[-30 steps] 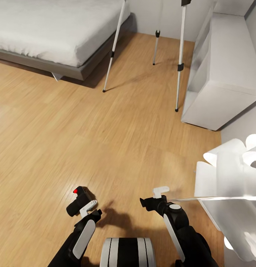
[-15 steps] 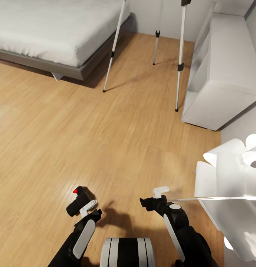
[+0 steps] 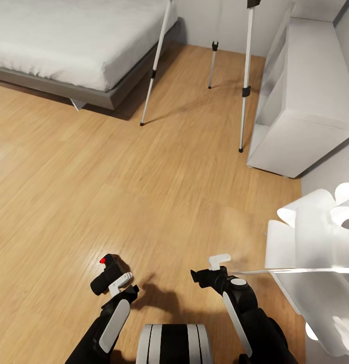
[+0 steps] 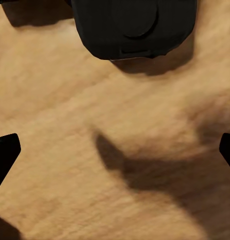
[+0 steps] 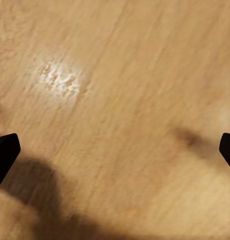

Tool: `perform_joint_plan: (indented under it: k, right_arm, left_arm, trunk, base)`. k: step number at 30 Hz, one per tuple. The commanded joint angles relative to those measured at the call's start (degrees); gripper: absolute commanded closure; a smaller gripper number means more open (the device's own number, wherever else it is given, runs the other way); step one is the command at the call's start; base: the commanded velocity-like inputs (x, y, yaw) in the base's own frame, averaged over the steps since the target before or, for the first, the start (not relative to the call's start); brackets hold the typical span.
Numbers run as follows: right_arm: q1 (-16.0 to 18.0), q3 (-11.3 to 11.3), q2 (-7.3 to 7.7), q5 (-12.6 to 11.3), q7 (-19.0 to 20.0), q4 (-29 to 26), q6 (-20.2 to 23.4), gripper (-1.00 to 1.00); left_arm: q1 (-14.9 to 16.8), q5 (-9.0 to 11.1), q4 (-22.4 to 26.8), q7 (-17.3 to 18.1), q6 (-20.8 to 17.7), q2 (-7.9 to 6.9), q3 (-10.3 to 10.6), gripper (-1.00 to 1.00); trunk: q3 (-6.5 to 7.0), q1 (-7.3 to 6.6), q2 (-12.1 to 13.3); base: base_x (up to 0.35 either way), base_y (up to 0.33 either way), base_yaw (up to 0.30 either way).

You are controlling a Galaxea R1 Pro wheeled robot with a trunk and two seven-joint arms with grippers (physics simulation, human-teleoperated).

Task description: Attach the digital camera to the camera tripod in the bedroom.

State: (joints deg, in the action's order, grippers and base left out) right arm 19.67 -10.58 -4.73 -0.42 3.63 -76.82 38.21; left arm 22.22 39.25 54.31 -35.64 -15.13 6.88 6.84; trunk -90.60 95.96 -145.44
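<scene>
Light wood bedroom floor (image 3: pixel 144 192) carries the digital camera (image 3: pixel 107 273), just ahead of the left tool (image 3: pixel 125 284), whose fingers stand apart and empty. Right tool (image 3: pixel 211 269) likewise spread. Pickup seems not yet made; next, closing on the camera, then carrying it to the camera tripod (image 3: pixel 245 91) well ahead.

The wood floor (image 3: pixel 144 202) is viewed steeply downward from head height, facing the far wall. It is seen close up from both wrist views; this floor is shared by all views.
</scene>
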Motion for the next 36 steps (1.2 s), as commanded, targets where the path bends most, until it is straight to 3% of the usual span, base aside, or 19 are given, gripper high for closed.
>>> perform_joint_plan:
  k: [1, 15, 36]
  right_arm:
    - [0.02, 0.04, -0.01, -0.02, 0.15, -0.07, 0.29, -1.0]
    - [0.02, 0.04, -0.01, -0.02, 0.16, -0.08, 0.29, -1.0]
    - [0.02, 0.04, 0.07, 0.1, 0.22, -0.09, 0.28, -1.0]
  left_arm:
    - [0.01, 0.3, 0.09, -0.39, -0.16, -0.02, 0.1, -1.0]
    - [0.01, 0.3, 0.17, -0.39, -0.16, -0.01, 0.1, -1.0]
    - [0.01, 0.27, 1.08, -0.17, -0.1, 0.22, 0.53, -1.0]
  trunk:
    - [-0.03, -0.01, -0.01]
    - [-3.14, 0.35, -0.2]
    - [-3.14, 0.35, -0.2]
  base:
    - [0.0, 0.0, 0.0]
    - [0.0, 0.0, 0.0]
    - [0.0, 0.0, 0.0]
